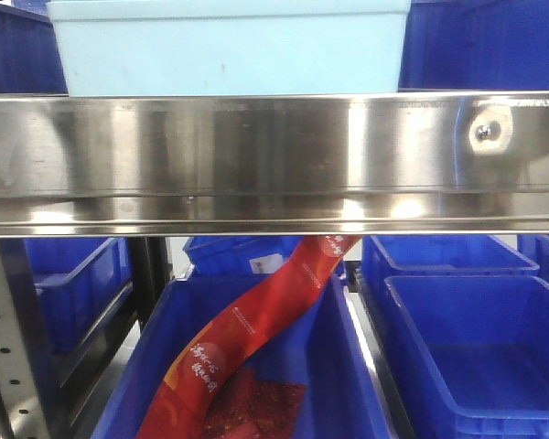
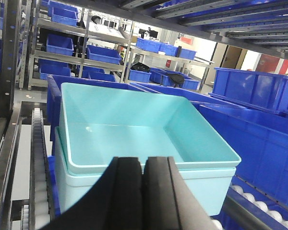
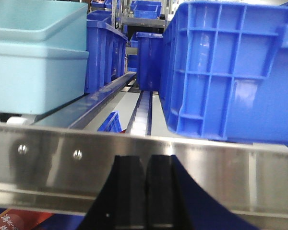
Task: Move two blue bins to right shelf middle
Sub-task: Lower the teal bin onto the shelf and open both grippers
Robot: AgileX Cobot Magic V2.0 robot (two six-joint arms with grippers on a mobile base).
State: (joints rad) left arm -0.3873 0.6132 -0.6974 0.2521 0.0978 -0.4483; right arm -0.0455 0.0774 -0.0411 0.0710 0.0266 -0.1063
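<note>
Left gripper (image 2: 143, 184): black pads pressed together, nothing between them, positioned just before the near rim of the two nested cyan bins (image 2: 134, 139). The inner bin (image 2: 125, 122) sits inside the outer bin (image 2: 201, 187), its rim raised slightly above the outer rim. Both rest in a roller lane (image 2: 38, 158) between dark blue crates (image 2: 259, 139).

Right gripper (image 3: 147, 187): pads together, holding nothing, in front of a steel shelf rail (image 3: 48, 158). Cyan bins appear upper left; a blue crate (image 3: 230, 72) stands on the right.

Front view: one cyan bin (image 1: 229, 46) sits on the shelf above the steel rail (image 1: 256, 155). Below, a red package (image 1: 247, 338) lies in a lower crate (image 1: 348, 384).
</note>
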